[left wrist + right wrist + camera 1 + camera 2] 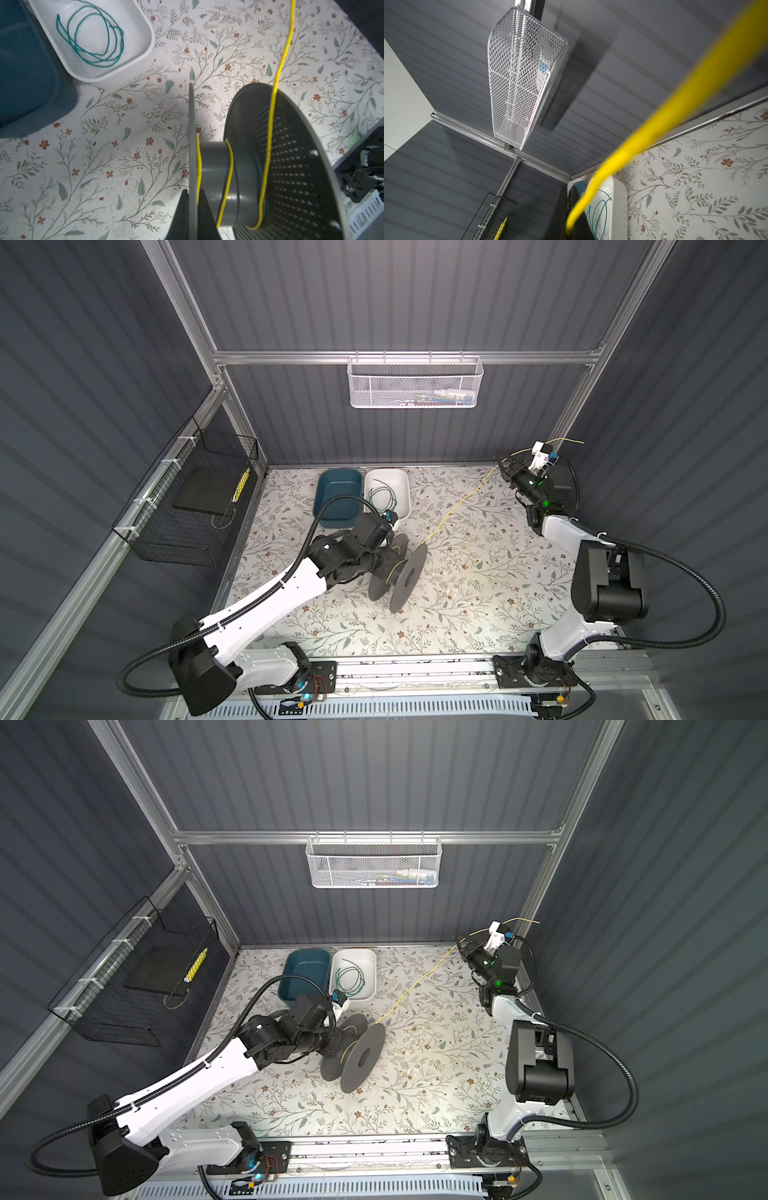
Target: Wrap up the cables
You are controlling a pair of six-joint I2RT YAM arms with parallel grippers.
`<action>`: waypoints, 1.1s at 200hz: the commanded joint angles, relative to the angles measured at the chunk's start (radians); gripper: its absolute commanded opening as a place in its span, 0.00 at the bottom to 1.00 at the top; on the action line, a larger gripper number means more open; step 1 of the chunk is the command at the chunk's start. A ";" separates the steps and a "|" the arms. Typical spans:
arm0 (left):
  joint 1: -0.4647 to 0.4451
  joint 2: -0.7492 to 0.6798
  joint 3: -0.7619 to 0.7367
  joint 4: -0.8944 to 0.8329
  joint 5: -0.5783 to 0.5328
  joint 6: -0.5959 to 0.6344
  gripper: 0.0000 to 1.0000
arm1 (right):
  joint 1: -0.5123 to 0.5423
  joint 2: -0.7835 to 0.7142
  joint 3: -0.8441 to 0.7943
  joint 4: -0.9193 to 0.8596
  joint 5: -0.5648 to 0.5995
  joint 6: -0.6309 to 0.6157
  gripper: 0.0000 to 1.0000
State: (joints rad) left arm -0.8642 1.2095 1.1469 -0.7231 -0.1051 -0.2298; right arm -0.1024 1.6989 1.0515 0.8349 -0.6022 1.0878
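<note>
A grey spool [409, 572] is held up over mid-table. My left gripper [192, 207] is shut on its thin flange [191, 124], one finger on each side; in a top view the left gripper [380, 562] sits at the spool's left. The yellow cable [457, 506] has a few turns round the spool hub [226, 178]. From there it runs taut up to my right gripper [505, 464], which is raised at the back right corner and shut on the yellow cable [675, 99], whose free end sticks out behind. The green cable [384, 497] lies coiled in a white bin [405, 493].
A teal bin [338, 497] stands beside the white bin at the back of the floral table. A white mesh basket [415, 381] hangs on the back wall. A black wire basket [191, 497] hangs on the left wall.
</note>
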 commanded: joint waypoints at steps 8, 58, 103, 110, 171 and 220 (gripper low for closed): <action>0.001 -0.059 -0.017 -0.226 -0.003 0.063 0.00 | -0.081 0.057 0.060 -0.009 0.176 -0.031 0.00; 0.001 -0.098 -0.003 -0.189 0.020 0.057 0.00 | -0.078 0.047 0.016 -0.029 0.181 -0.079 0.00; 0.049 -0.079 0.236 -0.138 0.082 0.063 0.00 | -0.052 0.002 -0.224 0.052 0.255 -0.111 0.00; 0.069 -0.067 0.297 -0.135 0.108 0.067 0.00 | -0.048 -0.006 -0.260 0.070 0.273 -0.115 0.00; 0.201 0.039 0.533 0.040 0.339 0.025 0.00 | 0.091 -0.072 -0.454 0.132 0.384 -0.179 0.00; 0.236 0.093 0.539 0.286 0.282 -0.094 0.00 | 0.285 -0.154 -0.559 0.147 0.487 -0.233 0.00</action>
State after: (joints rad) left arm -0.6571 1.3022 1.6505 -0.6704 0.1841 -0.2356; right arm 0.0956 1.5913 0.5354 0.9508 -0.2096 0.9218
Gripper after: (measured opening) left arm 0.088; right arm 0.047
